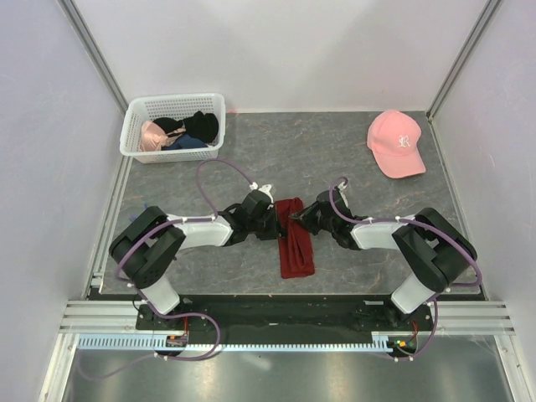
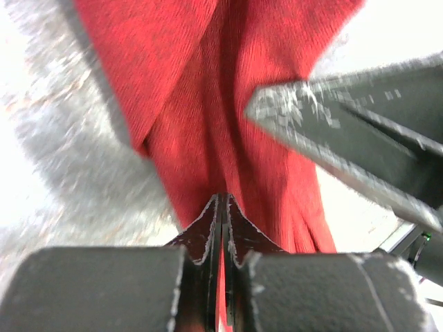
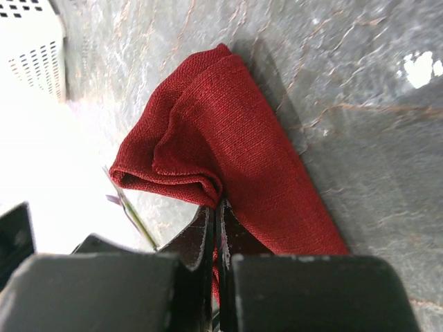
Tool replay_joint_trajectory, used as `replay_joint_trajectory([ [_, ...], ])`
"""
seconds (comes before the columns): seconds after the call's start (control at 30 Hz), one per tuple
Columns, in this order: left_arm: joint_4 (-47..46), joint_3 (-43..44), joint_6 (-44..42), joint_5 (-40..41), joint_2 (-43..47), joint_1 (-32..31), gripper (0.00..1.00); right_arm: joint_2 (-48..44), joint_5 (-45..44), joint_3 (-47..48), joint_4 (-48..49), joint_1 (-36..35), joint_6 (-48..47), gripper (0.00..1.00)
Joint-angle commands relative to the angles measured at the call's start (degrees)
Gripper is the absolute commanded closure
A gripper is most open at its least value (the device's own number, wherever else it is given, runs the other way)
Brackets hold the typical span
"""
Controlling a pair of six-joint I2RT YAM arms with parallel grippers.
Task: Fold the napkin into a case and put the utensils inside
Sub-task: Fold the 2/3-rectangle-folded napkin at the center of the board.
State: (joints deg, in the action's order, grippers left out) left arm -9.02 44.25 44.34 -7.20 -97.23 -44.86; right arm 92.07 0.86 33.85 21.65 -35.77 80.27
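While left fingers [image 2: 205,229] and right fingers [image 3: 201,236] pinch the napkin [image 1: 296,251], its pinched edges hidden overhead.

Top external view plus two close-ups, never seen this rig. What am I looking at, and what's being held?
It is a robot with a left arm and a right arm, bolted at the table's near edge. The wide picture looks down from above and behind them. Each close-up comes from a camera on one wrist, with that arm's own fingers at the bottom. On the grey table lie a dark red napkin folded into a narrow strip, a pink cap and a white basket of clothes. The left hand and the right hand are both shut on the napkin, the left about midway along its edge and the right near its far end, pinching it from either side.
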Motion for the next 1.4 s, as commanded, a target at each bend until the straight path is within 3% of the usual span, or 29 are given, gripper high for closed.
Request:
replay_joint_trajectory([
  [0.0,3.4,-0.7,-1.4,2.9,5.6,-0.4,0.94,1.4,-2.8,2.4,0.2,-0.2,1.0,1.0],
  [0.2,3.6,-2.2,-2.3,3.8,6.8,-0.4,0.96,0.7,-3.6,2.8,-0.8,-0.5,0.8,1.0],
  [0.5,-2.1,-2.0,-1.0,1.1,-0.9,-0.4,0.98,3.0,-4.3,5.2,-2.2,-3.0,3.3,1.0],
  [0.9,-0.9,-3.3,-1.6,1.6,2.6,-0.4,0.98,6.4,-6.9,7.2,-3.4,-4.1,2.0,1.0],
  [1.07,3.7,-2.9,-2.5,3.6,6.9,0.0,0.89,9.0,-6.8,7.9,-2.0,-4.2,-0.1,1.0],
  [1.17,4.9,-3.4,-3.8,5.9,10.3,0.8,0.78,10.3,-6.1,8.7,0.0,-4.2,-1.8,1.0],
  [1.2,5.2,-3.2,-4.6,6.3,11.4,1.0,0.69,10.4,-6.1,9.0,-0.2,-4.3,-2.0,1.0],
  [1.3,5.4,-2.4,-4.8,4.9,11.9,1.4,0.6,10.4,-6.5,9.2,-0.9,-4.3,-2.1,1.0],
  [1.37,5.1,-1.9,-4.5,4.0,11.3,1.4,0.47,10.3,-6.4,9.3,-1.2,-4.4,-2.1,1.0],
])
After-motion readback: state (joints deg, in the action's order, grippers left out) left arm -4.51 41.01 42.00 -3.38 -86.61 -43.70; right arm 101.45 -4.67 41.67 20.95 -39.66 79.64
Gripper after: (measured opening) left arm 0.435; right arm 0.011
